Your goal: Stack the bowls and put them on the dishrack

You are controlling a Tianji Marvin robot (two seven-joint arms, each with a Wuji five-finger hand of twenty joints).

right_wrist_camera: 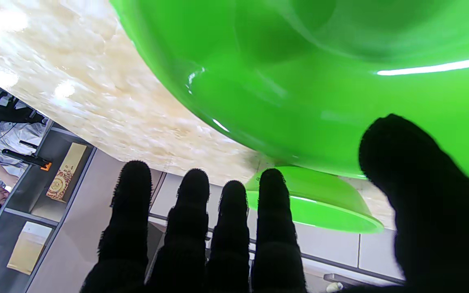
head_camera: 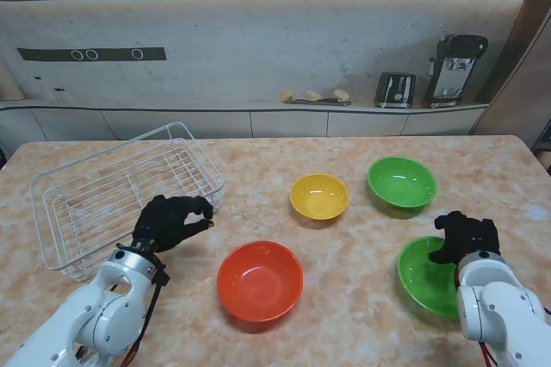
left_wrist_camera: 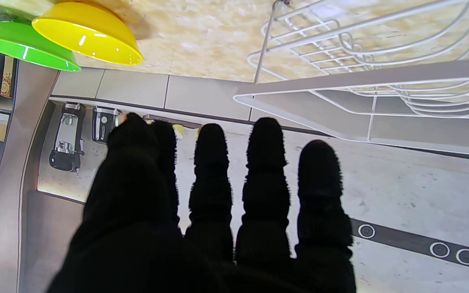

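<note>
Looking down on a marbled table (head_camera: 362, 298), the stand's view shows four bowls and a white wire dishrack (head_camera: 120, 195) at the left of the frame. A yellow bowl (head_camera: 319, 195) sits near the centre, a green bowl (head_camera: 401, 182) to its right, an orange bowl (head_camera: 259, 280) in the lower middle, and a second green bowl (head_camera: 426, 276) at the lower right. None are stacked yet.

The right hand (head_camera: 465, 236) hovers over the far rim of that nearer green bowl; its wrist view shows the fingers (right_wrist_camera: 193, 211) spread and the thumb apart, holding nothing. The left hand (head_camera: 172, 220) hovers beside the rack's corner, fingers loosely curled, also empty.

The bowls look glossy, stiff and light, probably plastic, so likely slippery. The rim seems the best hold, thumb inside and fingers outside.
</note>
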